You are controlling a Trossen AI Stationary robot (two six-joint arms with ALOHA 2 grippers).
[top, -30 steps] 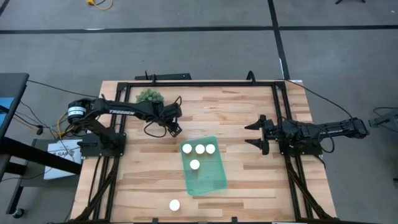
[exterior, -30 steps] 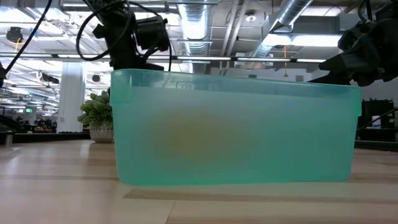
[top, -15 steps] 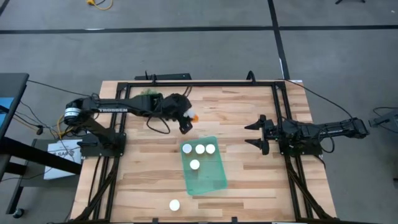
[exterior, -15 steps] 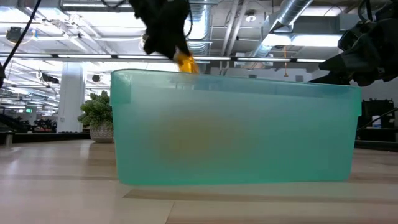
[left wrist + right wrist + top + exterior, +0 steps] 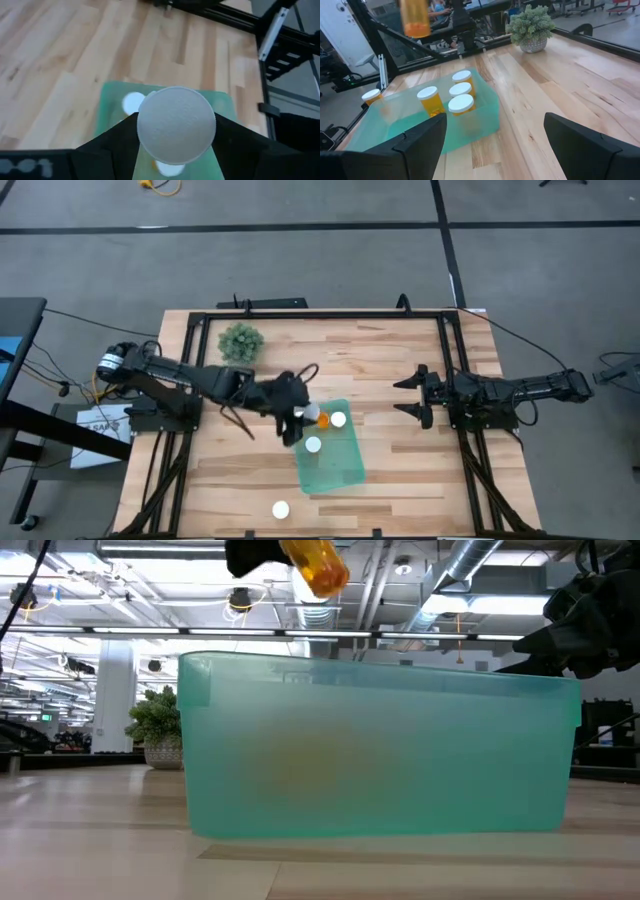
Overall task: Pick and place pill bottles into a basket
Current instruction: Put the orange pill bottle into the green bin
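Note:
My left gripper (image 5: 297,418) is shut on an orange pill bottle (image 5: 318,565) with a white cap (image 5: 176,125), above the far left corner of the teal basket (image 5: 337,467). The bottle also shows above the basket in the right wrist view (image 5: 415,19). Several bottles (image 5: 461,93) stand upright on the basket's floor. Three of their caps (image 5: 338,420) show from above. One more bottle (image 5: 281,509) stands on the table near the front edge. My right gripper (image 5: 412,396) is open and empty at the table's right. My left gripper pinches the bottle between its two fingers (image 5: 116,142), one on each side of the orange body below the cap. The cap hides the place of contact in the wrist view. The fingers slant down from the table's left. The bottle hangs tilted (image 5: 322,570), clear above the basket's rim.
A small bushy green plant (image 5: 240,340) stands at the far left of the table. A black metal frame (image 5: 455,360) runs along the table's edges. Bare wood lies between the basket and my right gripper.
My left gripper has carried the orange bottle from beside the plant toward the table's right and near edges. It now stands over the basket's far left corner. The bottle has stayed clear of the table.

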